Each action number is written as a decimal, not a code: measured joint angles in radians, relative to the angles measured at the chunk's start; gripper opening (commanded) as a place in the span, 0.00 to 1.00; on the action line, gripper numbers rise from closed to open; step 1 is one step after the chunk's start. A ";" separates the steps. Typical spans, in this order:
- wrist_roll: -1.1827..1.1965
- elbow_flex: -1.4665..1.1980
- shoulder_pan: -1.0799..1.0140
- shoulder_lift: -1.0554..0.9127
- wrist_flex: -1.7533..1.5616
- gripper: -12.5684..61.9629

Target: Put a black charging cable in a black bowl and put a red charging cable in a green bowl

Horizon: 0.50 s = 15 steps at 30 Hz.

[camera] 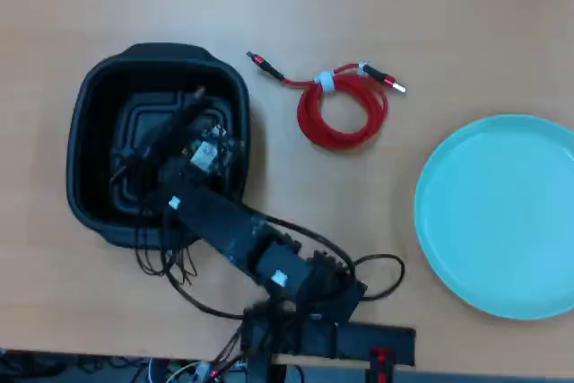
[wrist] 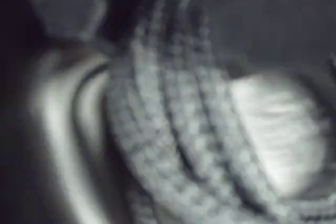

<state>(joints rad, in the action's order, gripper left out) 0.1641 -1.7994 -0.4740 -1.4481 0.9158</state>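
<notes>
Black cable [wrist: 173, 129] close up in the wrist view, blurred: several braided strands side by side, curving from top centre down to the lower right. Pale rounded shape just right of the strands, too blurred to name. Hard to make out in the overhead view among the dark parts inside the black bowl [camera: 90, 105].

Claw [camera: 184, 114] down inside that bowl, over its ridged floor. Wide, narrow or holding the cable: cannot tell from either view.

Arm [camera: 233, 226] reaching in over the bowl's lower right rim from the table's near edge.

Red cable [camera: 341, 114] coiled on the table [camera: 404, 6], right of the black bowl in the overhead view, both plugs splayed outward. Green bowl [camera: 502, 221] further right, apart from the red coil.
</notes>
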 measured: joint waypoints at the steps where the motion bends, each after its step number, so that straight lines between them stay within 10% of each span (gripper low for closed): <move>1: -0.003 0.003 0.005 0.018 0.000 0.09; 15: 0.020 0.117 0.012 0.066 -0.002 0.80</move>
<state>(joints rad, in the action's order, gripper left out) 0.1841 -1.6828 -0.4617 -1.3821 0.9143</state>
